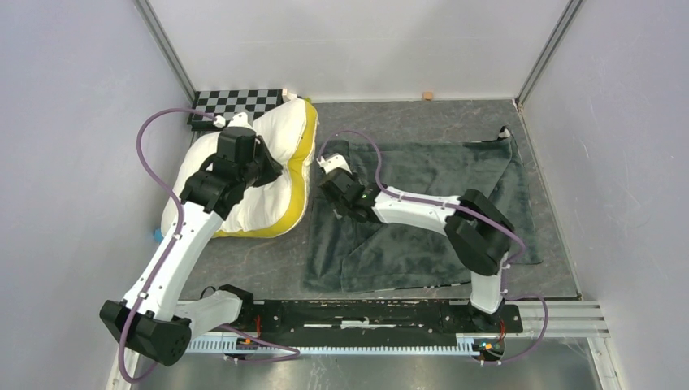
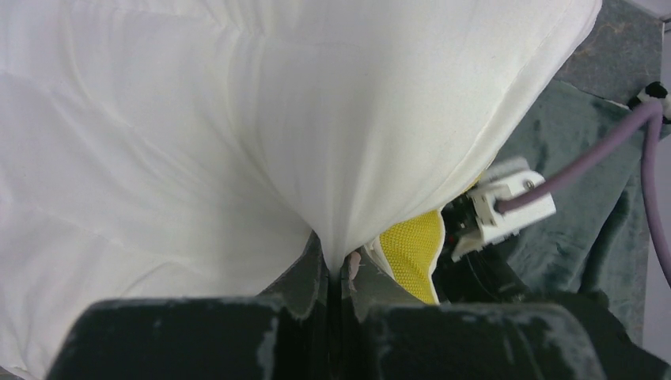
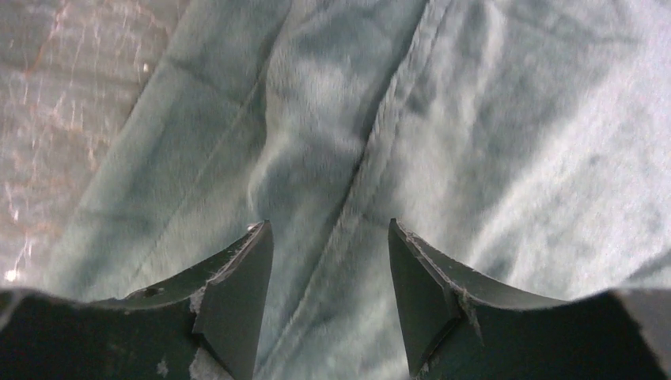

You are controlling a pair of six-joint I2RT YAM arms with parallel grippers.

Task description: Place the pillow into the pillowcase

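The left jaws clamp a fold of the pillow point(image 2: 237, 119), which bulges beyond them. The right jaws stand apart just over the pillowcase point(image 3: 490, 119), spread grey-green on the desk point(image 1: 422, 114) beneath them.

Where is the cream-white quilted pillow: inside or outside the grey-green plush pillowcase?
Outside. The pillow sits beside the flat pillowcase, wholly uncovered.
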